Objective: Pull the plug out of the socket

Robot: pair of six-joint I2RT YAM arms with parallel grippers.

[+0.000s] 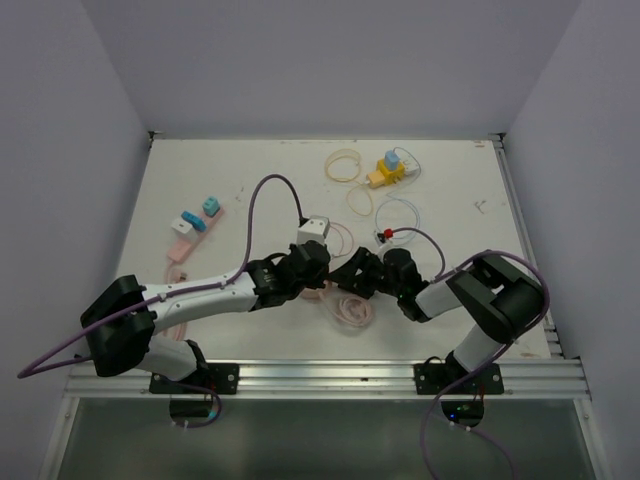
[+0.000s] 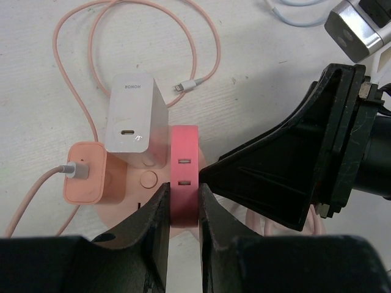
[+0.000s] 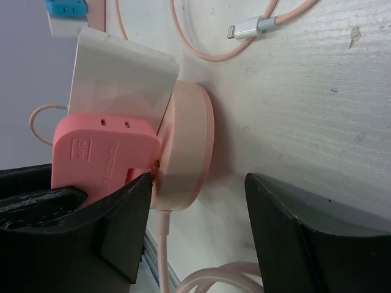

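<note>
Low centre of the left wrist view: left gripper (image 2: 183, 198) is pinching the coral-pink rectangular plug (image 2: 184, 162) by its sides, fingers pressed tight against it. The plug is sitting on the round pale-pink plastic socket base (image 2: 148, 179), touching a white block charger (image 2: 135, 116); a peach square adapter (image 2: 85, 173) is sitting at the base's left edge. In the right wrist view, right gripper (image 3: 197, 183) is standing spread, fingers either side of the base, right one clear of its rim
</note>
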